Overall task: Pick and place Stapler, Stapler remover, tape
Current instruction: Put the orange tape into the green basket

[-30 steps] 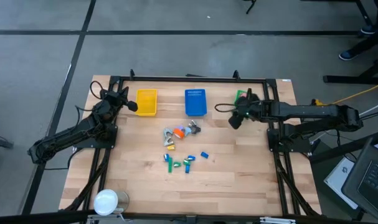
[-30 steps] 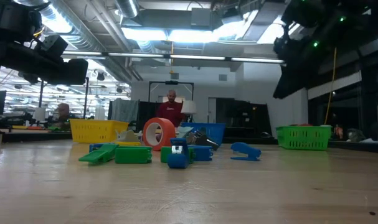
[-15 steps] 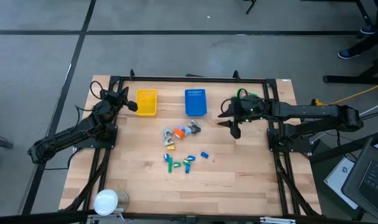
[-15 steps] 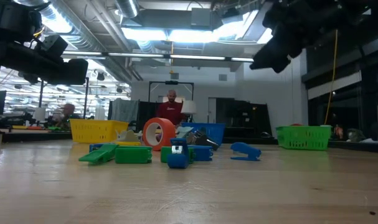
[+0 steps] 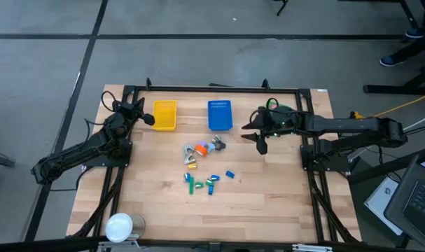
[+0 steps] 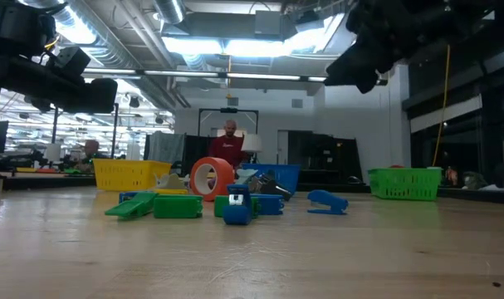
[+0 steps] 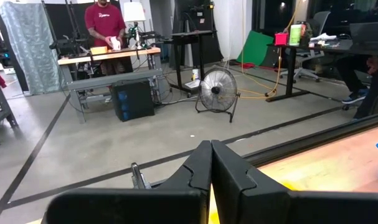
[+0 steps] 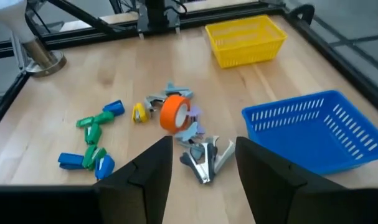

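Observation:
An orange tape roll (image 8: 174,112) stands on edge in a small pile at the table's middle (image 5: 199,148), with a grey staple remover (image 8: 204,157) lying beside it. Green and blue staplers (image 8: 92,134) lie nearer the table's near edge (image 5: 201,183); one blue stapler (image 6: 328,201) lies apart. My right gripper (image 5: 253,138) hangs open above the table, right of the pile, slanting down toward it with nothing between its fingers (image 8: 152,163). My left gripper (image 5: 148,119) waits shut at the far left, beside the yellow basket (image 5: 164,115).
A blue basket (image 5: 220,115) stands at the far middle, and a green basket (image 6: 405,183) at the far right behind my right arm. A white lamp (image 5: 119,227) sits at the near left corner. Bare wood lies between the pile and the right edge.
My right gripper has swung from beside the green basket toward the table's middle. It has risen a little and tipped up from pointing steeply down to a shallow slant toward the pile. Nothing on the table has moved.

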You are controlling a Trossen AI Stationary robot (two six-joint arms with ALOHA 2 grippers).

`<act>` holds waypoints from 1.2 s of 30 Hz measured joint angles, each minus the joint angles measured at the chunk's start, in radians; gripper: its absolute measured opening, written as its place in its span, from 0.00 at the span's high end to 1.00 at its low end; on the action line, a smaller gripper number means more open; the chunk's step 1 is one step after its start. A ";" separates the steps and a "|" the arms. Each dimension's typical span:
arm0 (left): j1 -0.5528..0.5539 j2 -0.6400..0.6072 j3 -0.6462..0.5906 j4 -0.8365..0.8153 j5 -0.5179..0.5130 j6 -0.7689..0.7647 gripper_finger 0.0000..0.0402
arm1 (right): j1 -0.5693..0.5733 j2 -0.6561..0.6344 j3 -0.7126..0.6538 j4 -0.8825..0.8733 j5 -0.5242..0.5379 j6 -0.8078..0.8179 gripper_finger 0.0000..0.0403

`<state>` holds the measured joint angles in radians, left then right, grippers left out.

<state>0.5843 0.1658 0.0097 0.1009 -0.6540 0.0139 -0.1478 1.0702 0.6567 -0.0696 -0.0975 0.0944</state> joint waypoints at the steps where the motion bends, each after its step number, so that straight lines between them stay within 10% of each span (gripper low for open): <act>1: 0.000 0.000 0.000 0.000 0.000 0.000 1.00 | 0.000 0.005 0.000 -0.003 0.000 0.008 0.56; 22: 0.000 0.000 0.000 0.000 0.000 0.000 1.00 | 0.076 0.303 0.000 0.365 -0.052 -0.193 0.56; 36: 0.000 0.000 0.000 0.000 0.000 0.000 1.00 | 0.155 0.623 0.315 0.257 0.201 -0.001 0.56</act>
<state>0.5846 0.1661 0.0098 0.1009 -0.6540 0.0136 0.0071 1.6933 0.9715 0.1870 0.1040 0.0933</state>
